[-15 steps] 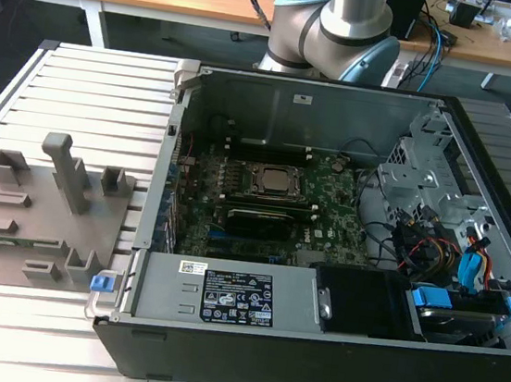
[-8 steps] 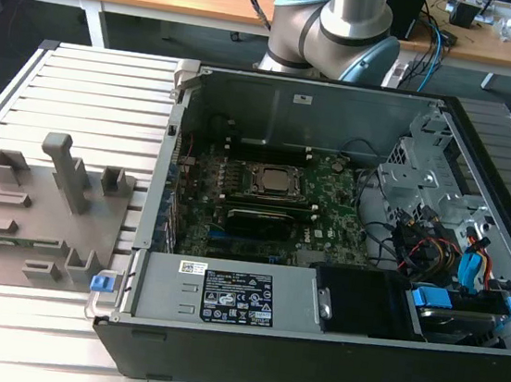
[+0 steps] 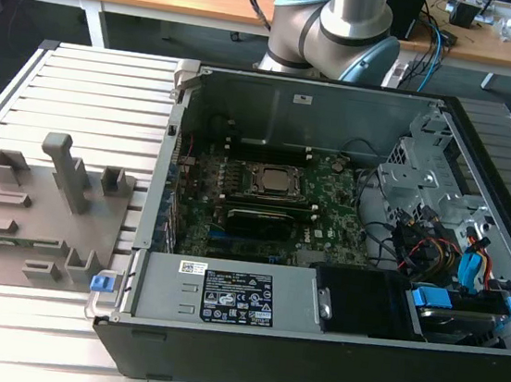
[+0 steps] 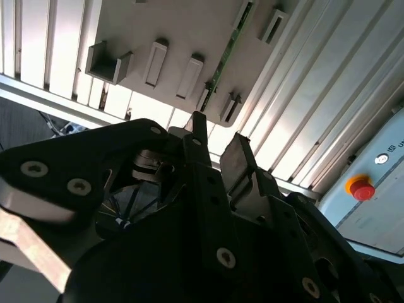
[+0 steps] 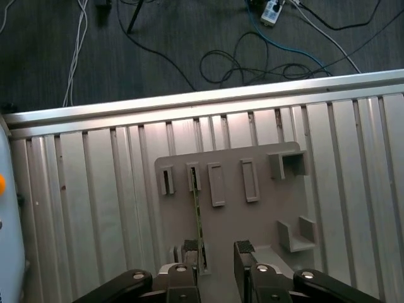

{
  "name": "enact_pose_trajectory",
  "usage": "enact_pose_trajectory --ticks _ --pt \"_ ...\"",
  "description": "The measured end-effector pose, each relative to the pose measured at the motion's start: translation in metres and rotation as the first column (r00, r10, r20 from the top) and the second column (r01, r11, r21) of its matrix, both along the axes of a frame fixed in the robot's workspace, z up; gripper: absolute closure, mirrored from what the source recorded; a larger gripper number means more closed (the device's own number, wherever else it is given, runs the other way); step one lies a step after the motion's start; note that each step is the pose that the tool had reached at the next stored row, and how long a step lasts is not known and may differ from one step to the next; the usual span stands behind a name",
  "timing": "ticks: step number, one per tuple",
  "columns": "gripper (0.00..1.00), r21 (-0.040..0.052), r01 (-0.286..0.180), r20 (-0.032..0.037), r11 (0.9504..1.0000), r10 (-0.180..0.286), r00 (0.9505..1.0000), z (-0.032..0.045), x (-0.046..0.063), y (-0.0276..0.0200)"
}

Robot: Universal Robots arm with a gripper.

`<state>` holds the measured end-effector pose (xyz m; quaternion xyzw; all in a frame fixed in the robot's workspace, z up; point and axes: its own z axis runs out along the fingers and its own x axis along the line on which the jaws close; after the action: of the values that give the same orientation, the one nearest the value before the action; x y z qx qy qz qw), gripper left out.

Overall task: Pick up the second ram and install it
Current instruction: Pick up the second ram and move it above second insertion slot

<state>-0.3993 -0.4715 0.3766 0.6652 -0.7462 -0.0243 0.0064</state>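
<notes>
The second ram (image 5: 197, 221) is a thin green stick standing on edge in slots of the grey fixture plate (image 5: 252, 221). In the second wrist view the ram (image 4: 226, 57) runs across the same plate (image 4: 183, 31). My gripper (image 5: 218, 251) hangs open above the plate with nothing in it. The ram's near end lies between the two fingertips, close beside one finger (image 5: 190, 248). The gripper (image 4: 218, 144) is apart from the stick in the second wrist view. In the exterior view the fixture plate (image 3: 48, 212) lies to the left of the open computer case (image 3: 311, 347).
Inside the case lies the green motherboard (image 3: 328, 209) with the processor socket (image 3: 272, 182), drive cages and cable bundles (image 3: 435, 250) on the exterior view's right. The slatted aluminium table (image 5: 95, 208) carries the plate. A red button (image 4: 360, 187) sits on a white box. Cables (image 5: 265, 57) lie on the floor.
</notes>
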Motion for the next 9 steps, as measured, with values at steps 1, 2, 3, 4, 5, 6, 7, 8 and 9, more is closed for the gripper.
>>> enact_pose_trajectory --ticks 1,2,3,4,5,6,7,8,9 --pt "0.64 -0.0001 -0.009 -0.0002 1.0000 0.009 1.0000 -0.0001 0.000 -0.0001" --pt "0.64 -0.0001 -0.021 -0.0002 0.9998 0.021 0.9998 -0.0003 0.000 -0.0001" --pt "0.64 -0.0001 -0.021 -0.0002 0.9998 0.021 0.9998 -0.0015 0.000 0.0000" --pt "0.64 -0.0001 -0.021 -0.0001 0.9998 0.021 0.9998 -0.0032 0.000 -0.0001" --pt "0.64 -0.0001 -0.021 -0.0001 0.9998 0.021 0.9998 -0.0045 0.000 -0.0001" --pt "0.64 -0.0001 -0.021 -0.0002 0.9998 0.021 0.9998 -0.0053 0.000 -0.0001" --pt "0.64 -0.0001 -0.021 -0.0001 0.9998 0.021 0.9998 -0.0062 0.000 -0.0001" --pt "0.64 -0.0001 -0.021 -0.0001 0.9998 0.021 0.9998 -0.0078 0.000 -0.0001" --pt "0.64 -0.0001 -0.021 -0.0002 0.9998 0.021 0.9998 -0.0103 0.000 -0.0001"
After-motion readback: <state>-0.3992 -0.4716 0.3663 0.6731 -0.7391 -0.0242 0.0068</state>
